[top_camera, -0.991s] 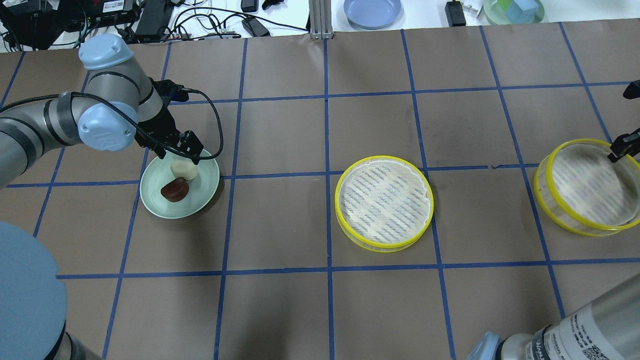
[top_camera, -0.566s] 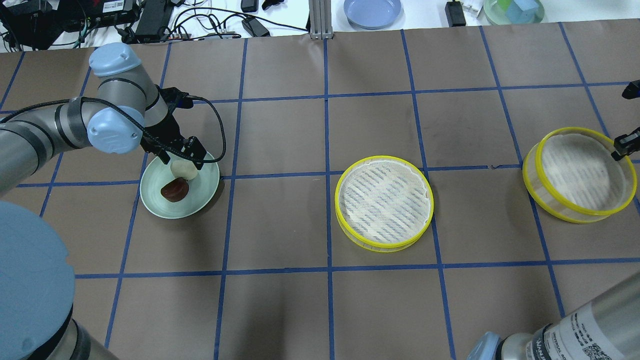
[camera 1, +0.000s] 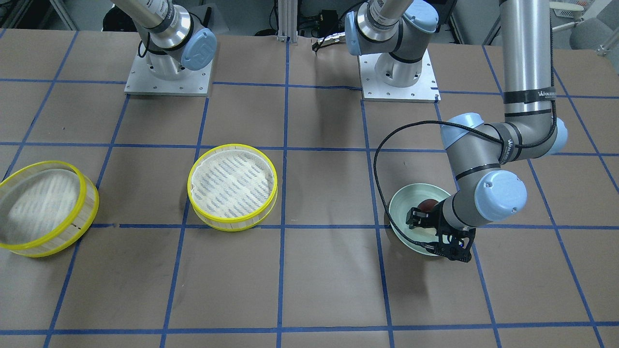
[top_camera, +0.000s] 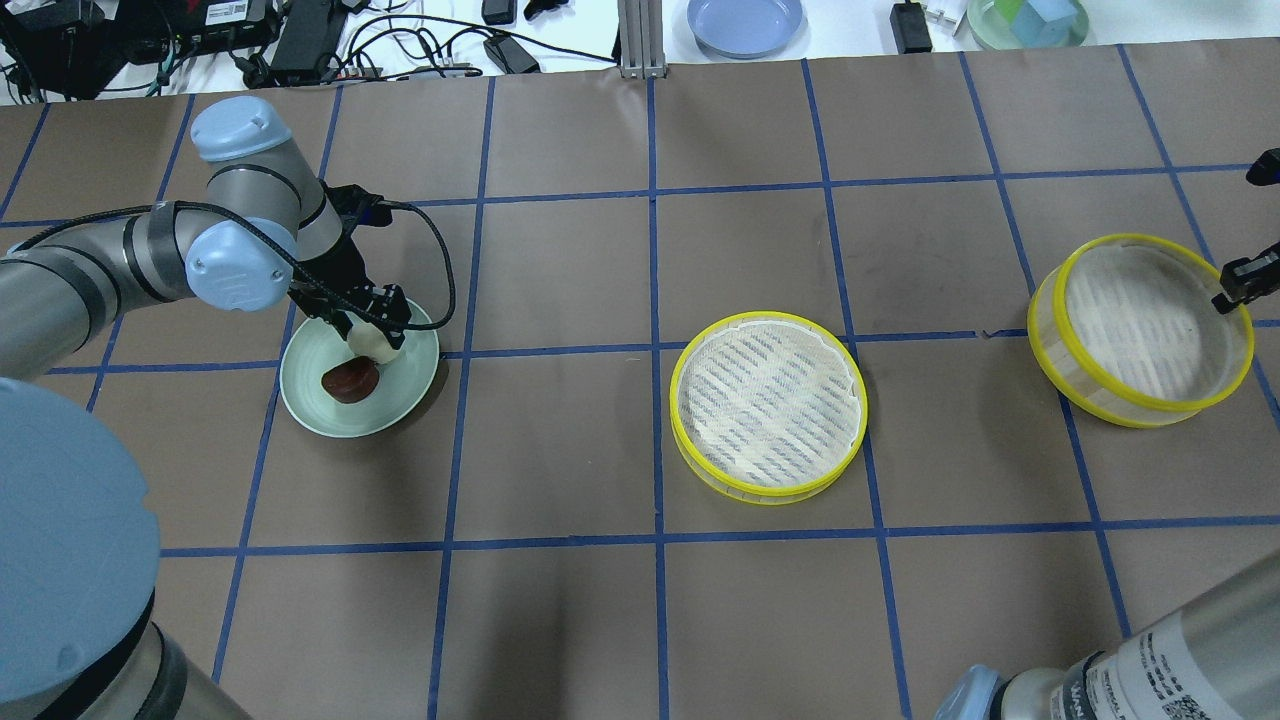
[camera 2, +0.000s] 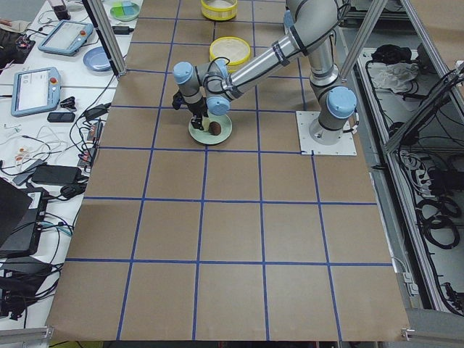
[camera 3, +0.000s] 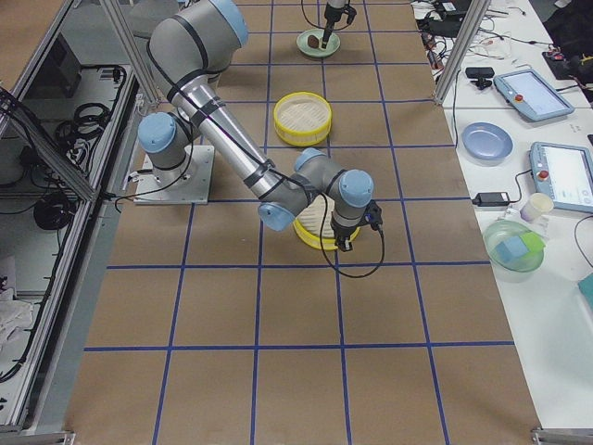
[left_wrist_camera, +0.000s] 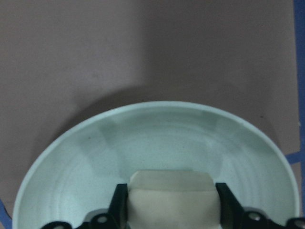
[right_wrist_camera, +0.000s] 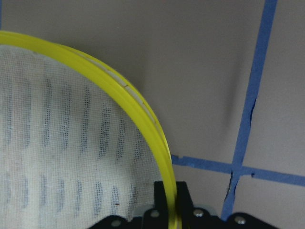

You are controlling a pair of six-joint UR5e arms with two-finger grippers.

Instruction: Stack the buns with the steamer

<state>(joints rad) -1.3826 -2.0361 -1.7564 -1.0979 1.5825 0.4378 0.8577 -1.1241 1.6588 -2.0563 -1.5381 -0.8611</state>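
A pale green plate (top_camera: 335, 420) sits at the left with a dark reddish-brown bun (top_camera: 350, 380) on it. My left gripper (top_camera: 373, 322) is down over the plate, closing on the pale cream bun (top_camera: 371, 342). In the left wrist view the fingers (left_wrist_camera: 120, 202) are at both sides of that bun (left_wrist_camera: 171, 183). One yellow-rimmed steamer tray (top_camera: 768, 405) lies flat mid-table. My right gripper (top_camera: 1235, 283) is shut on the rim of a second steamer tray (top_camera: 1140, 330), which hangs tilted above the table. The right wrist view shows the pinched yellow rim (right_wrist_camera: 119, 100).
A blue plate (top_camera: 745, 22), a green bowl with blocks (top_camera: 1028, 20) and cables with power bricks (top_camera: 300, 40) lie beyond the table's far edge. The two arm bases (camera 1: 169, 72) stand at the robot's side.
My right gripper has carried the tilted steamer tray a little way. My left gripper has come down around the cream bun on the plate.
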